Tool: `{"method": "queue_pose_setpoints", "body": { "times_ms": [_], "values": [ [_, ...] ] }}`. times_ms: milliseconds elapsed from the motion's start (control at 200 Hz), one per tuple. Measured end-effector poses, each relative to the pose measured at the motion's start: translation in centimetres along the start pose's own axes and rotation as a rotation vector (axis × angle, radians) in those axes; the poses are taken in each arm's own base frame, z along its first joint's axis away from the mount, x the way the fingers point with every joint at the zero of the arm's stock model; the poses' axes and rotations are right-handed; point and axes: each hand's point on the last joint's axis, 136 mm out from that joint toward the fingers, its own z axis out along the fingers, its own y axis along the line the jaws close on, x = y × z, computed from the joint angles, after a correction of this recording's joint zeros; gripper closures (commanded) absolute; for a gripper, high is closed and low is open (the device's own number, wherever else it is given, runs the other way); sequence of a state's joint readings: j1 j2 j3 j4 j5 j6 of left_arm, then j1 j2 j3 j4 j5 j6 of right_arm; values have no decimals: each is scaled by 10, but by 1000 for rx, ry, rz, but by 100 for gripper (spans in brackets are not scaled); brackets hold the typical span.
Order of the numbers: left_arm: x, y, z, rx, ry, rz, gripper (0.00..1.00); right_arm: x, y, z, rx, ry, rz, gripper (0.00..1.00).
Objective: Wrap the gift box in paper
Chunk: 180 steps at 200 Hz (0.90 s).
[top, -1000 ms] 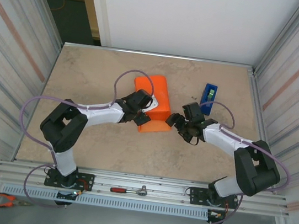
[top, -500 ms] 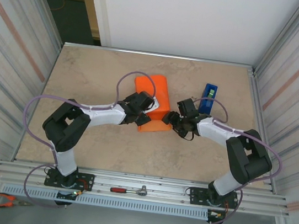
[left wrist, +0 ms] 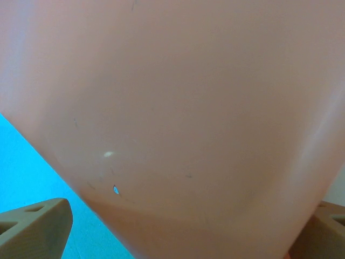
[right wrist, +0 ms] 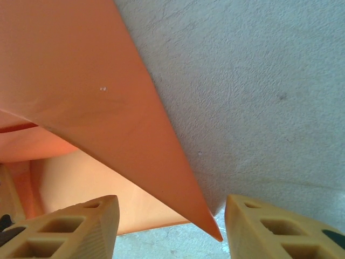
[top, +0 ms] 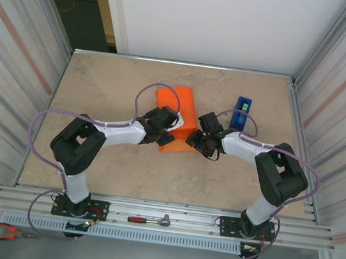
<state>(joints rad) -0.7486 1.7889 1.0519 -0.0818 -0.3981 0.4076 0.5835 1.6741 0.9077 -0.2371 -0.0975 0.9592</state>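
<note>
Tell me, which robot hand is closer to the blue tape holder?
Right. The right gripper sits at the orange paper's right edge, with the tape holder a short way off on its other side. The left gripper is over the paper's left part, farther away.

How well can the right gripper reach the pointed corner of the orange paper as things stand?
Likely yes. The corner of the paper already lies between the open fingers of the right gripper, touching neither, with bare table beside it. Nothing seems to block a pinch there.
</note>
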Motion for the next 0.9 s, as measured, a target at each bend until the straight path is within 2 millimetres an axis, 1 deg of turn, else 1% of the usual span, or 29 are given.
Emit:
{"method": "queue_pose_setpoints", "body": {
  "times_ms": [190,356,446,466,496,511,556,606,621,761,902],
  "values": [
    [0,0,0,1,0,0,3,1,-5,5,21,6,0,56],
    [0,0,0,1,0,0,3,1,-8,6,38,-1,0,67],
    [0,0,1,1,1,0,3,0,-9,6,38,-1,-5,77],
    [0,0,1,1,1,0,3,0,-9,6,39,-2,-3,81],
    [0,0,1,1,1,0,3,0,-9,6,40,-3,-4,85],
    [0,-1,1,1,1,1,3,0,-9,6,40,-4,-9,88],
    [1,-1,1,2,3,1,3,0,-9,6,40,-4,-6,94],
    [2,-2,3,3,7,4,3,0,-9,6,39,-3,-17,97],
    [2,-3,3,4,8,6,3,0,-9,6,39,-3,-14,100],
    [6,-8,7,6,27,17,3,1,-8,6,39,-2,-27,100],
    [8,-7,8,1,32,18,3,3,-3,4,32,-4,-39,100]
  ]
}}
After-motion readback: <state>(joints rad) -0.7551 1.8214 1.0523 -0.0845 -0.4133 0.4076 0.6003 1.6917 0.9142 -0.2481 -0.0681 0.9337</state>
